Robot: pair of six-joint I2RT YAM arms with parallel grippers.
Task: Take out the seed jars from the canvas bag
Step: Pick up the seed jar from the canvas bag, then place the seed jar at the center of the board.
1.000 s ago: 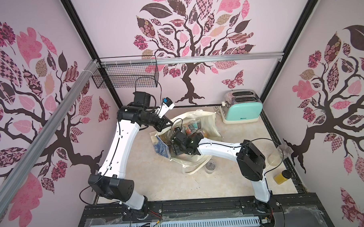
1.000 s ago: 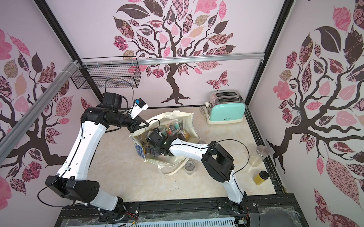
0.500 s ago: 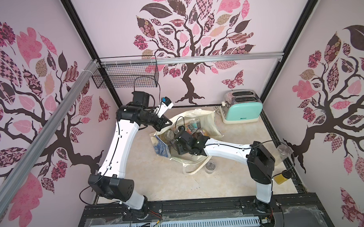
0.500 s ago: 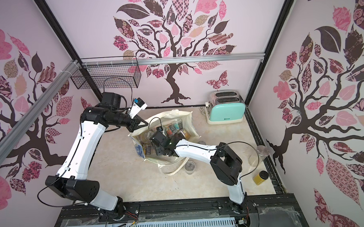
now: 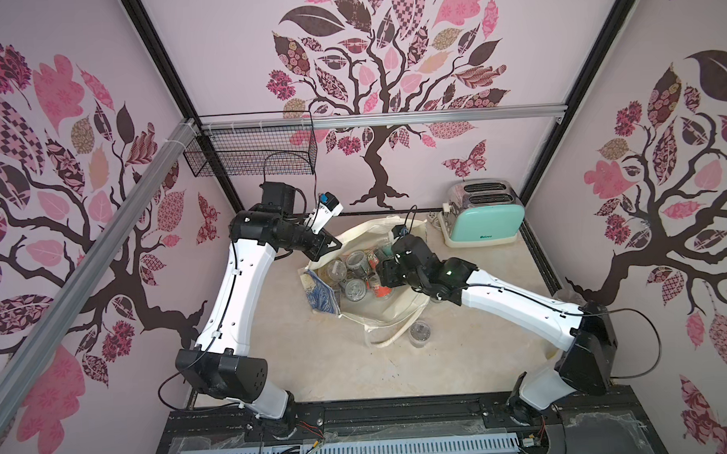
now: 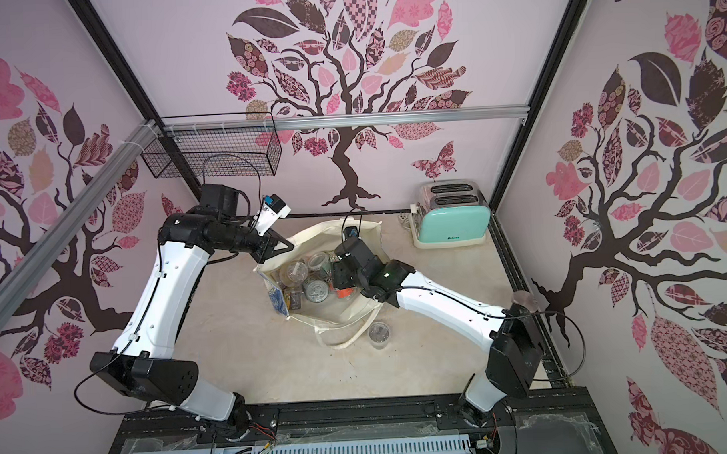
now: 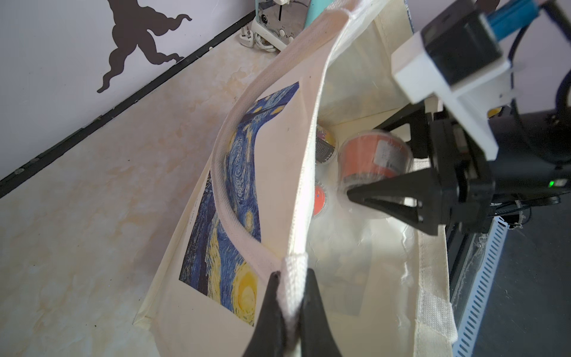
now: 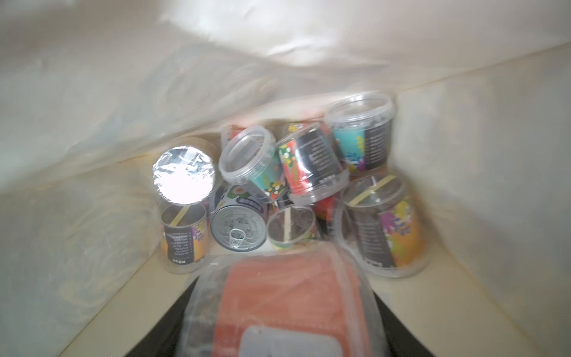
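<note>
The canvas bag (image 5: 381, 314) (image 6: 336, 316) lies open on the table, and its blue-and-yellow print (image 7: 234, 191) faces the left wrist view. My left gripper (image 7: 292, 278) (image 5: 331, 245) is shut on the bag's cream rim strap and holds the mouth up. Inside the bag, my right gripper (image 8: 284, 296) (image 5: 386, 277) is shut on an orange seed jar (image 8: 287, 296) (image 7: 370, 157), with one black finger on each side. Several more seed jars (image 8: 309, 167) (image 5: 357, 261) (image 6: 297, 272) are piled at the bag's bottom. One seed jar (image 5: 419, 332) (image 6: 379, 333) stands on the table beside the bag's handle.
A mint toaster (image 5: 484, 219) stands at the back right. A black wire basket (image 5: 251, 155) hangs on the back-left rail. A pull-tab tin (image 8: 238, 228) lies among the jars. A clear cup (image 6: 524, 299) sits at the table's right edge. Bag walls (image 8: 123, 92) enclose the right gripper.
The right arm has stretched out, its elbow swinging right, and its jaws have narrowed onto the orange jar. The left arm still holds the rim strap in the same place.
</note>
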